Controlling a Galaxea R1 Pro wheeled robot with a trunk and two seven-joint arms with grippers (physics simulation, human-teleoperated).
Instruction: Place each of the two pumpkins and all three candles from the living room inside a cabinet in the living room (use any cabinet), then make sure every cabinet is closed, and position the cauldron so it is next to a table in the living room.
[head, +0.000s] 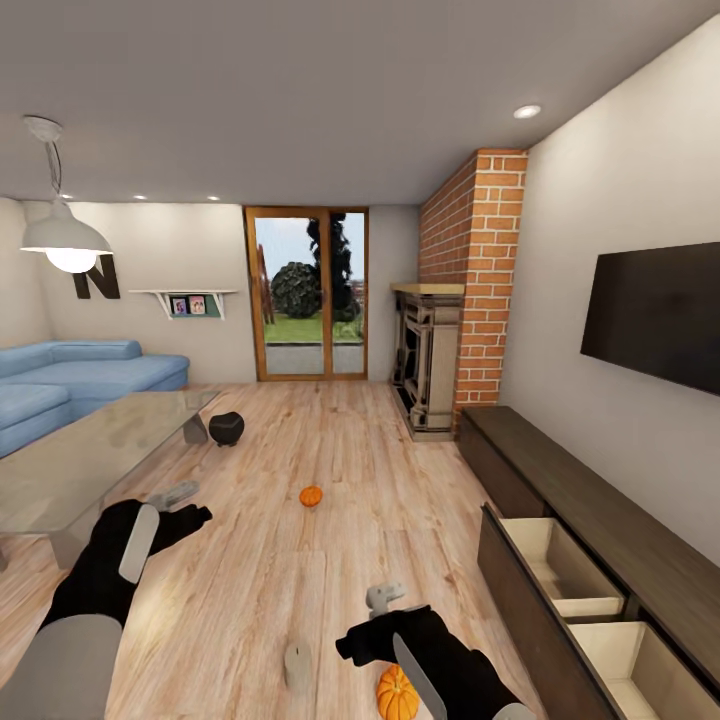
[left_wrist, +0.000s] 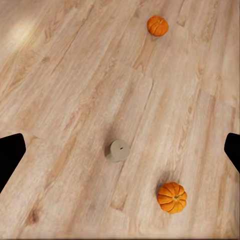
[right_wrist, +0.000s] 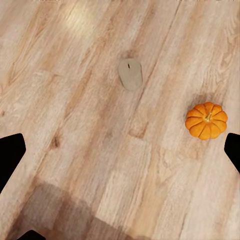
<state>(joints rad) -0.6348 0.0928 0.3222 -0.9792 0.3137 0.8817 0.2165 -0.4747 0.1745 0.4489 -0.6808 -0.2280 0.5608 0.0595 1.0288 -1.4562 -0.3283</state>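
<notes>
Left tool (head: 178, 503) hung open beside the glass desk (head: 70, 470). A candle (head: 297, 666) lay on the floor; near it sat a pumpkin (head: 398, 692) under our open right tool (head: 383, 610). We judged: descend straight, close across its ribs, toward the open cabinet (head: 560, 570) drawer.

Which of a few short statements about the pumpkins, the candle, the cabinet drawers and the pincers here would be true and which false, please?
1. Both pumpkins lie on the wood floor. True: the near pumpkin is by the right pincer, the far pumpkin is mid-room.
2. The candle stands inside a drawer. False: it lies on the floor beside the near pumpkin.
3. Two cabinet drawers are pulled open. True; their beige insides look empty.
4. The left pincer holds a pumpkin. False: it is open and empty.
5. The cauldron sits on the sofa. False: it is on the floor by the glass table.
</notes>
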